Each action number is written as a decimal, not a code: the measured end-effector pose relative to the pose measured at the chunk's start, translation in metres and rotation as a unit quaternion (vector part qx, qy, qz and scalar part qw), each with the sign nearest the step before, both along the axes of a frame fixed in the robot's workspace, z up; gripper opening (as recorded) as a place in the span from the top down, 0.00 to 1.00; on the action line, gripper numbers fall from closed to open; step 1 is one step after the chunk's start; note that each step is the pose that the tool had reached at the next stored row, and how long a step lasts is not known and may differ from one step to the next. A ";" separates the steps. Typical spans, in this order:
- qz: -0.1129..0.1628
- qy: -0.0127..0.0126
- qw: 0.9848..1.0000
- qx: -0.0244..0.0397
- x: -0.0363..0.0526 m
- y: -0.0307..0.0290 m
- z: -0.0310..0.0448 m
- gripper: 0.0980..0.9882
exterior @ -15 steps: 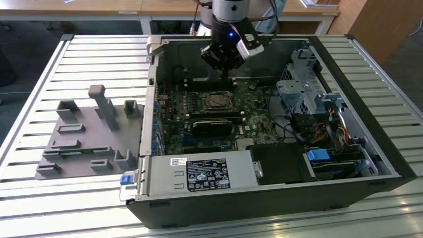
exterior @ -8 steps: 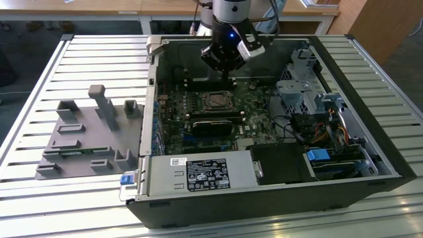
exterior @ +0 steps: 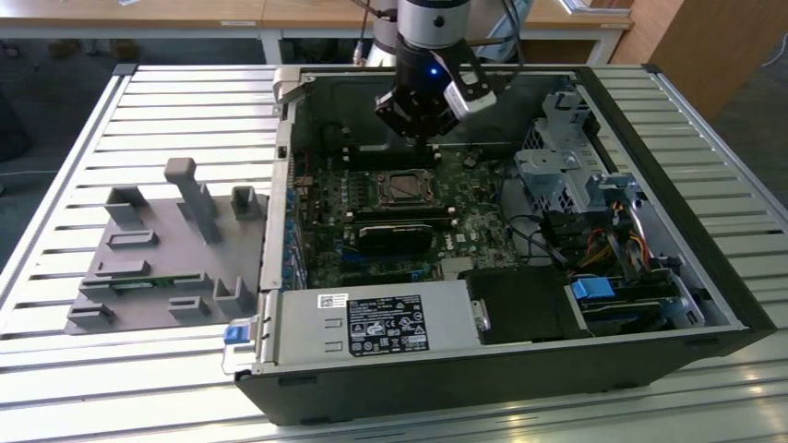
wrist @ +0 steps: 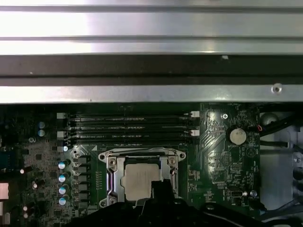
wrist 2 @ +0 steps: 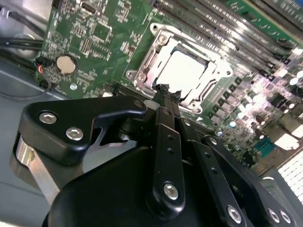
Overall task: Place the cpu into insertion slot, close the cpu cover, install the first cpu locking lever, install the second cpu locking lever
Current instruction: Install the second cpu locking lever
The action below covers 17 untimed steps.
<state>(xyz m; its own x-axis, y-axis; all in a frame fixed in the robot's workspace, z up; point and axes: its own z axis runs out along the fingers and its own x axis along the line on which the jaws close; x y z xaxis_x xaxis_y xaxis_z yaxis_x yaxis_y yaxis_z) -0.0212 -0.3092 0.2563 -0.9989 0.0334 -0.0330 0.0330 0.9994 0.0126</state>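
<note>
Open case [exterior: 689, 277]: gripper [exterior: 412, 125] above cpu [wrist: 140, 181]

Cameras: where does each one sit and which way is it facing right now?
Exterior view: off the arm, above the open computer case, looking down; the arm and pincer hang over the motherboard.
Second wrist view: on the arm, looking along the pincer at the cpu under the cpu cover.
First wrist view: on the arm, facing the motherboard and case wall; the pincer's dark body fringes it.
Both wrist views share the cpu and coin battery.
</note>
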 end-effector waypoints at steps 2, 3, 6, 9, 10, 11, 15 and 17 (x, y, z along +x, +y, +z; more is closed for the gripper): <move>0.000 0.000 1.000 -0.001 0.0000 -0.0041 0.0000 0.97; 0.000 0.000 1.000 -0.001 0.0000 -0.0060 0.0000 0.97; 0.000 0.000 1.000 -0.001 0.0000 -0.0132 0.0000 0.97; 0.000 0.000 1.000 -0.001 0.0000 -0.0202 -0.0001 0.97; 0.000 0.000 1.000 -0.001 0.0000 -0.0212 -0.0001 0.97; 0.000 0.000 1.000 0.000 0.0000 -0.0218 -0.0003 0.97; 0.000 0.001 1.000 0.027 0.0000 -0.0244 -0.0014 0.97; 0.000 0.002 0.999 0.039 0.0000 -0.0261 -0.0021 0.97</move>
<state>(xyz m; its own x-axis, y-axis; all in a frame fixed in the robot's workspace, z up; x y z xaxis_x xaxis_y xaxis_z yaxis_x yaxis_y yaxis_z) -0.0212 -0.3353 0.2542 -0.9990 0.0358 -0.0264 0.0332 0.9953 0.0908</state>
